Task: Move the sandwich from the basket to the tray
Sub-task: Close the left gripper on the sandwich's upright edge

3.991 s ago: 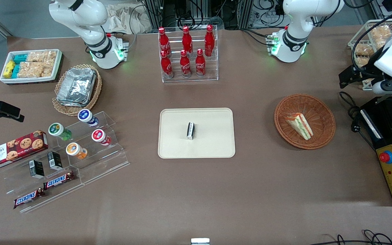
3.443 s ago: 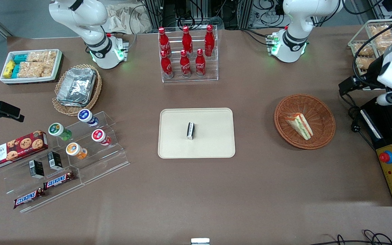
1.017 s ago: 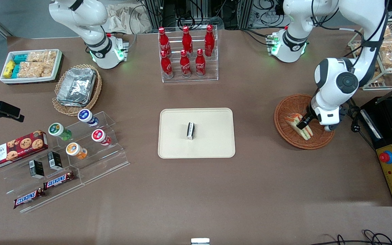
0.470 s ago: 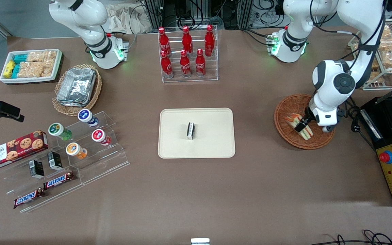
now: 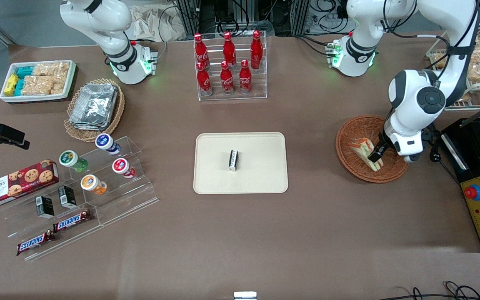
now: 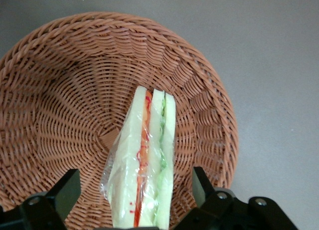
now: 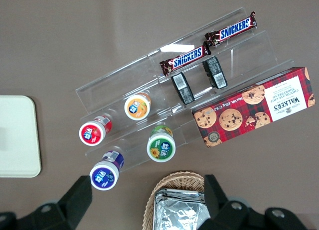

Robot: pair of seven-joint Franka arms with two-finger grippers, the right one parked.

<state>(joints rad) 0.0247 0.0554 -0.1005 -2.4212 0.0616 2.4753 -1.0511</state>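
the grasp step is in hand: the tool (image 5: pixel 374 155) is hanging above the basket (image 5: pixel 350 163) at the right of the front frame, its fingers (image 6: pixel 64 194) standing wide, one on each side of the sandwich (image 5: pixel 364 150) and apart from it. the sandwich is lying in the basket on its side, wrapped in clear film, filling edges showing between the fingers in the wrist view. judging from this, the next move is calling for lowering and closing on the bread faces gently, since the wedge looks soft, then lifting straight up to clear the basket's raised rim before carrying it to the tray (image 5: pixel 265 183) at frame centre. bare bench (image 5: pixel 315 137) is lying between basket and tray, so the path looks open. a small black-and-white packet (image 5: pixel 233 160) is sitting mid-tray, leaving free room on the tray's side nearest the basket.
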